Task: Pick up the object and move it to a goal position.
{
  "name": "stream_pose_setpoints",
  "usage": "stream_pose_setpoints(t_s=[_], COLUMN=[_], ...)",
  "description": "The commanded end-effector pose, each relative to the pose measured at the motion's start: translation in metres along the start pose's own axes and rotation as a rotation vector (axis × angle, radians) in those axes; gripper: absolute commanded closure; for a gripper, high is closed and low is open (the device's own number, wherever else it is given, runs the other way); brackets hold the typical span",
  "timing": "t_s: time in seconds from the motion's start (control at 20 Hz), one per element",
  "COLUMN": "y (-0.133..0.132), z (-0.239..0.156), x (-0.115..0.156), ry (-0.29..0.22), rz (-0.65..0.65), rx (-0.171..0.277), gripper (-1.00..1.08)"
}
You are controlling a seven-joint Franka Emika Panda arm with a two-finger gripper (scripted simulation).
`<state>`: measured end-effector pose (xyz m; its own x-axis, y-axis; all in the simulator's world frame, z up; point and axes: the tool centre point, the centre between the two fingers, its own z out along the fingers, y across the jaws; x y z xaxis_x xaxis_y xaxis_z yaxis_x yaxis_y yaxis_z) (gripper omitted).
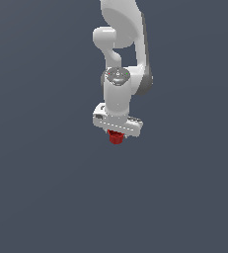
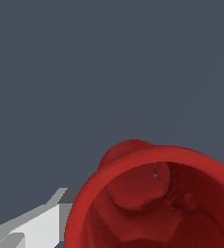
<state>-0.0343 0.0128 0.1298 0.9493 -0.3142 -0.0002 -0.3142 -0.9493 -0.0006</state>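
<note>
The object is a small dark-red cup [image 1: 116,139] with a wider rim. In the exterior view it hangs directly under my white gripper [image 1: 117,133], much narrower than the hand. The fingers are hidden there behind the hand and the cup. In the wrist view the cup [image 2: 152,203] is very close and I look into its open mouth. One light grey finger [image 2: 36,227] lies against the cup's outer wall. The other finger is out of the picture. The gripper looks shut on the cup.
The white arm [image 1: 123,44] comes down from the top of the exterior view. Around it there is only a plain dark grey-blue background [image 1: 36,173] with no other objects and no visible goal marker.
</note>
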Motion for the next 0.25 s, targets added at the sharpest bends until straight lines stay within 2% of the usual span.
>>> stream_pose_setpoints(t_s=[0.0, 0.2], y=[0.003, 0.0012], z=[-0.0045, -0.0025], x=[0.0021, 0.0023], ry=[0.0, 0.0], rz=[-0.002, -0.002], rx=[0.0, 0.0], gripper=[1.08, 1.08])
